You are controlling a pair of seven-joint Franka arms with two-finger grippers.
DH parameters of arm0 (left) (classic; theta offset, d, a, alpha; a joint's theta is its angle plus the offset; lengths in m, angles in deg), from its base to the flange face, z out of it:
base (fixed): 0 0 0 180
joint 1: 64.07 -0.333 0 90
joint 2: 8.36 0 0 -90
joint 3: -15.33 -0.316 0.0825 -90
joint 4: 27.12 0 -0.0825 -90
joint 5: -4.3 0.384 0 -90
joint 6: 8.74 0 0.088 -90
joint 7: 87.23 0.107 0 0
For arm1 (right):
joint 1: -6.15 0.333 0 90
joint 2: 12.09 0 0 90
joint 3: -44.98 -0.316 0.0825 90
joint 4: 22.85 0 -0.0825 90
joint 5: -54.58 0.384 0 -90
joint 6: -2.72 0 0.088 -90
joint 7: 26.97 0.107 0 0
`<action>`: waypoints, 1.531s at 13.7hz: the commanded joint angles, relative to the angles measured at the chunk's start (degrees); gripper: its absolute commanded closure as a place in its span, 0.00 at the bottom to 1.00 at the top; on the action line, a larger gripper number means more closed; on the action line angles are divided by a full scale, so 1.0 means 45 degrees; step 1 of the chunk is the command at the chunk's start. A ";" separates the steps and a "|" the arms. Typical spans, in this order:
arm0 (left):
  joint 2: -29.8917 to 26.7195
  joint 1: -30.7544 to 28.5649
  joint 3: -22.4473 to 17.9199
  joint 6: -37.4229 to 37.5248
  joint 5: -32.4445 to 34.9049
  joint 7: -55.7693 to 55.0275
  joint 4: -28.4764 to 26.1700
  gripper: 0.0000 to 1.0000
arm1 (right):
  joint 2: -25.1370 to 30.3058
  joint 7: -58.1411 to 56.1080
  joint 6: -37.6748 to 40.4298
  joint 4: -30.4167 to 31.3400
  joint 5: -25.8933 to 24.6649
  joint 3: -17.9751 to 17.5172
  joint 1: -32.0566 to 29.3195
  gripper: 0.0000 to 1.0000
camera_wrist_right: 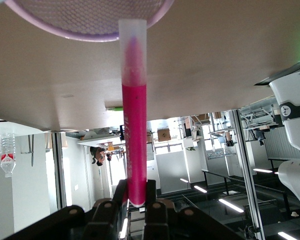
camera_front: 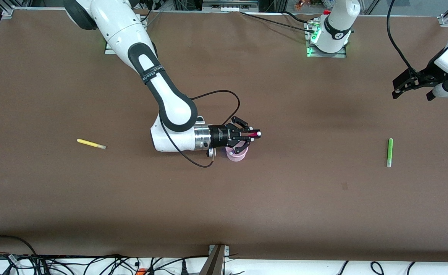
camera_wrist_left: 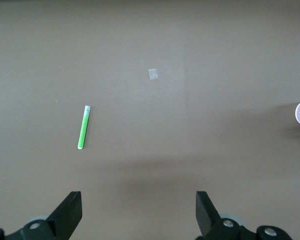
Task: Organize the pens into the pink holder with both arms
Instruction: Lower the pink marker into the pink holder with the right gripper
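Observation:
My right gripper (camera_front: pixel 248 134) is shut on the magenta-pink pen (camera_front: pixel 255 133) and holds it roughly upright just above the pink holder (camera_front: pixel 236 156) at mid-table. In the right wrist view the pen (camera_wrist_right: pixel 134 125) runs from the shut gripper (camera_wrist_right: pixel 135 192) to the holder's rim (camera_wrist_right: pixel 90 31), which its pale end overlaps. The yellow pen (camera_front: pixel 91 144) lies toward the right arm's end. The green pen (camera_front: pixel 389 152) lies toward the left arm's end and shows in the left wrist view (camera_wrist_left: pixel 83 127). My left gripper (camera_front: pixel 413 93) is open and empty in the air (camera_wrist_left: pixel 139 210). The purple pen is out of view.
A small pale square mark (camera_front: pixel 345 186) is on the brown table nearer the front camera than the green pen; it also shows in the left wrist view (camera_wrist_left: pixel 152 74). The right arm's black cable (camera_front: pixel 224 95) loops beside its wrist. Cables (camera_front: pixel 94 263) lie along the front edge.

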State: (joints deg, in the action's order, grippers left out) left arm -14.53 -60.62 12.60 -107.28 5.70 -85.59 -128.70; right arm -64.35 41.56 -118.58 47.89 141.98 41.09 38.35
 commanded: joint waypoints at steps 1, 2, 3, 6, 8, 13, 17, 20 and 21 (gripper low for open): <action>0.0237 0.0034 0.0119 0.0900 -0.0095 -0.0130 0.0677 0.00 | -0.0201 -0.0793 -0.0075 0.0023 0.0227 -0.0034 -0.0007 1.00; 0.0277 -0.0082 0.0100 0.1019 -0.0095 -0.0188 0.0697 0.00 | -0.0279 -0.0873 -0.0075 0.0023 0.0208 -0.0034 -0.0007 1.00; 0.0278 -0.0141 0.0003 0.1078 -0.0095 -0.0208 0.0698 0.00 | -0.0279 -0.0893 -0.0075 0.0023 0.0208 -0.0034 -0.0007 1.00; 0.0277 -0.0551 -0.0095 0.1410 -0.0115 -0.0248 0.0698 0.00 | -0.0279 -0.1166 -0.0055 0.0042 0.0188 -0.0014 -0.0007 0.98; 0.0278 -0.0591 -0.0115 0.1411 -0.0115 -0.0228 0.0698 0.00 | -0.0357 -0.1360 -0.0036 0.0062 0.0169 0.0005 -0.0026 0.97; 0.0375 -0.0708 -0.0037 0.1430 -0.0134 -0.0267 0.0892 0.00 | -0.0436 -0.1811 0.0062 0.0081 0.0033 0.0025 -0.0124 0.93; 0.0824 -0.0747 -0.0095 0.1704 -0.0154 -0.0306 0.1419 0.00 | -0.0533 -0.1888 0.0062 0.0101 -0.0026 0.0044 -0.0124 0.82; 0.0824 -0.0786 -0.0095 0.1898 -0.0251 -0.0326 0.1440 0.00 | -0.0709 -0.2416 0.0062 0.0101 -0.0124 0.0044 -0.0202 0.75; 0.0824 -0.0805 -0.0095 0.1899 -0.0251 -0.0326 0.1440 0.00 | -0.0709 -0.2397 0.0081 0.0101 -0.0143 0.0044 -0.0222 0.72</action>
State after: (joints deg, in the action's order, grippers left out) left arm -11.62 -63.77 12.03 -100.50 5.70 -86.74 -124.25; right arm -67.29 32.00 -118.56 48.48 141.82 41.55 37.93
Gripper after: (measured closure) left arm 0.000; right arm 0.753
